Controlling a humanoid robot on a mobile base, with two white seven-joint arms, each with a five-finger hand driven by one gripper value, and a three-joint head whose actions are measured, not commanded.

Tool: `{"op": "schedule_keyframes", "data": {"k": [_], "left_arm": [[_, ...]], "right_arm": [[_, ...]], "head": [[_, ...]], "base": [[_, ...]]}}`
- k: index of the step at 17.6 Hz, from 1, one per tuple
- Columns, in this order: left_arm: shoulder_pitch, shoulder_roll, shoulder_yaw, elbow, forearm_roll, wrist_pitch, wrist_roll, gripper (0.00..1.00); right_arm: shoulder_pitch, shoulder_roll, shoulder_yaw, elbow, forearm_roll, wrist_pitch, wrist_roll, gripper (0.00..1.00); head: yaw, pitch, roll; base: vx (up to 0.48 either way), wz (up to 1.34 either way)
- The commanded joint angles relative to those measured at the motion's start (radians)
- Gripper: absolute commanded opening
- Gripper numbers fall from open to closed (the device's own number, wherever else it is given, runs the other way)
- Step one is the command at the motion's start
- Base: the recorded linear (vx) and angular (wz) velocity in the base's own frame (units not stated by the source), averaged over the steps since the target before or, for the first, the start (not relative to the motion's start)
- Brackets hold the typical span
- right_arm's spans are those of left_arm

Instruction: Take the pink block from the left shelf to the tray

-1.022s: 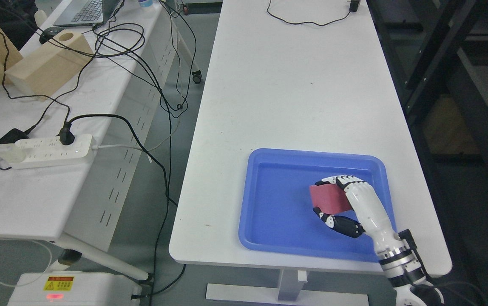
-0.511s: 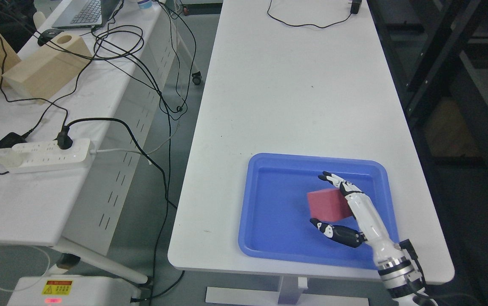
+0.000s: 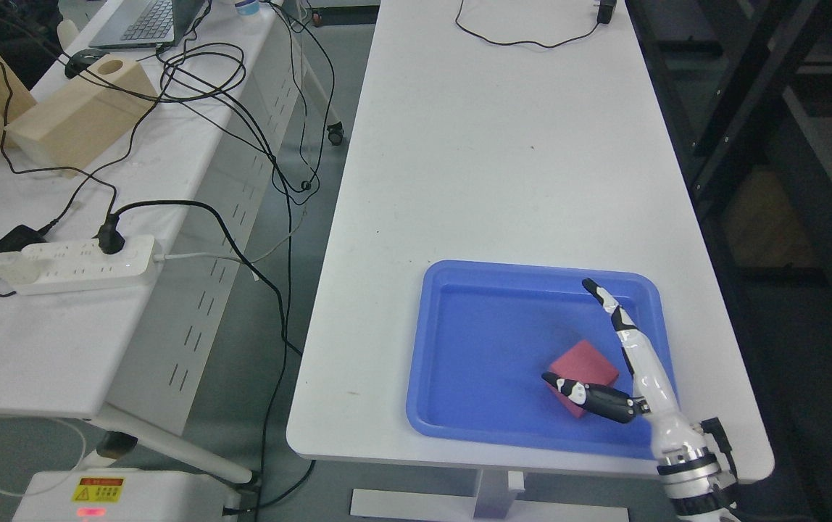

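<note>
The pink block (image 3: pixel 584 371) lies tilted inside the blue tray (image 3: pixel 474 348), toward its front right part. My right hand (image 3: pixel 590 341) comes up from the lower right and hovers over the block. Its fingers (image 3: pixel 608 304) are stretched out straight toward the tray's far rim, and the thumb (image 3: pixel 590 397) crosses in front of the block. The hand is open and grips nothing. My left arm does not show.
The tray sits near the front edge of a long white table (image 3: pixel 503 145) with a black cable (image 3: pixel 510 40) at its far end. A second table at left carries a power strip (image 3: pixel 72 264), cables, wooden boxes (image 3: pixel 68 116) and a laptop (image 3: pixel 144 20). Dark shelving (image 3: pixel 785 145) stands at right.
My right hand has let go of the pink block and spread its fingers. The block dropped into the tray and turned. The camera view shifted slightly early on.
</note>
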Motion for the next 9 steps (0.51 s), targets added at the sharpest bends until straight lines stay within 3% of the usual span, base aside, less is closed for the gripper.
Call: {"op": "schedule_keyframes", "data": {"k": [1,4,9], "left_arm": [[0.020,0.017,0.000,-0.017,0.000,0.000,0.000,1.00],[0.020,0.017,0.000,-0.017,0.000,0.000,0.000,1.00],[0.020,0.017,0.000,-0.017,0.000,0.000,0.000,1.00]], "right_arm": [[-0.005,-0.018,-0.013,0.000,-0.313,0.006,0.002,0.99],[-0.020,-0.018,0.001,0.002,-0.409,0.030,0.003,0.99],[-0.029,-0.018,0.047,0.002,-0.571,0.158,-0.009,0.99]], "head": [[0.0000,0.000,0.000],[0.0000,0.000,0.000],[0.0000,0.000,0.000]], "base": [[0.000,0.00],[-0.008,0.00],[-0.083,0.00]]}}
